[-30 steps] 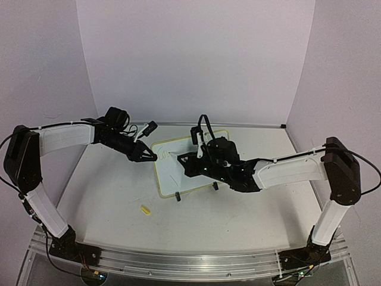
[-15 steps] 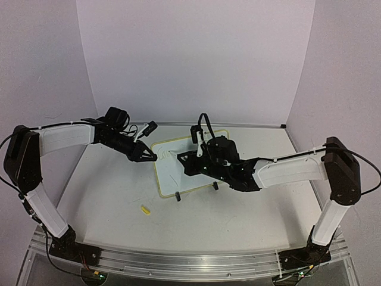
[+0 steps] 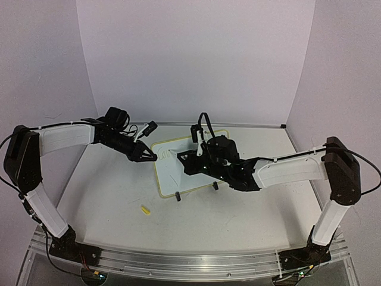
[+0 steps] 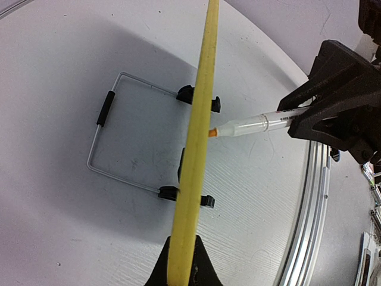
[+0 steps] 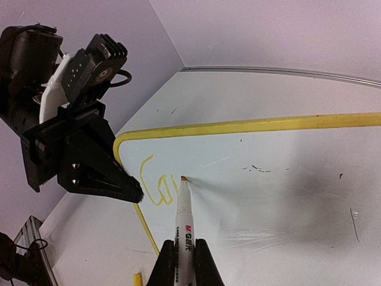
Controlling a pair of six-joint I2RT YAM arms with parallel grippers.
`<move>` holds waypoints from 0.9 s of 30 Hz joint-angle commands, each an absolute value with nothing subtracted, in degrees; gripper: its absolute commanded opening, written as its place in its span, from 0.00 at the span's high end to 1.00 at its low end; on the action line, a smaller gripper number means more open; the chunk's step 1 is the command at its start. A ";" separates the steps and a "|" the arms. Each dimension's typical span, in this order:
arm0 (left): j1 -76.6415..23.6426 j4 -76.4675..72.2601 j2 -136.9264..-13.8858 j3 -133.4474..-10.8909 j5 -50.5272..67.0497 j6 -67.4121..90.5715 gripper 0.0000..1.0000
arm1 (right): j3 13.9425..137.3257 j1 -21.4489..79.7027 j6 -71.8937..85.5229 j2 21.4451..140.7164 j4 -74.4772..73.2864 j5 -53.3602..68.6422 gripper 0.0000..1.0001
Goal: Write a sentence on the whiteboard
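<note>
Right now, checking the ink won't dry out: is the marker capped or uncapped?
Uncapped: the marker shows its bare orange tip at the whiteboard, beside yellow strokes.

White table (image 3: pixel 107 196) is carrying everything; lavender backdrop panels (image 3: pixel 196 59) are closing it in along the far, left and right edges. Small yellow piece (image 3: pixel 144 209) is lying on bare tabletop left of centre, closer to the near edge than the far one and well apart from everything else. It's too small to tell what it is, and it's also peeking in at the bottom of the right wrist view. Aluminium rail (image 3: pixel 178 260) is running along the near edge, thin silver strip (image 3: pixel 250 125) along the far edge. A few dark scuffs (image 5: pixel 172 111) are showing near the far-left corner. Marker (image 5: pixel 181 220), white barrel, red print, orange tip, is pointing away from the near edge.
</note>
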State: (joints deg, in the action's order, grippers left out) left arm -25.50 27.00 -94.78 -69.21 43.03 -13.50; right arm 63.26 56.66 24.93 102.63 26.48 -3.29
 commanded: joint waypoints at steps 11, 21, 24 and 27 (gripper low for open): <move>-25.51 28.36 -93.48 -69.66 37.73 -15.73 1.00 | 61.72 55.82 26.23 102.12 27.40 -5.28 1.00; -25.57 28.34 -93.49 -69.64 37.71 -15.79 1.00 | 60.08 55.83 27.18 102.13 27.40 -4.93 1.00; -25.52 28.36 -93.49 -69.61 37.71 -15.77 1.00 | 59.63 55.86 27.27 102.03 27.39 -4.96 1.00; -25.58 28.34 -93.51 -69.64 37.73 -15.78 1.00 | 59.36 55.83 27.33 101.92 27.41 -4.98 1.00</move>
State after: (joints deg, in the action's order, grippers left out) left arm -25.50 27.05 -94.78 -69.21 42.99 -13.50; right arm 60.41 56.66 26.76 102.63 29.07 -2.90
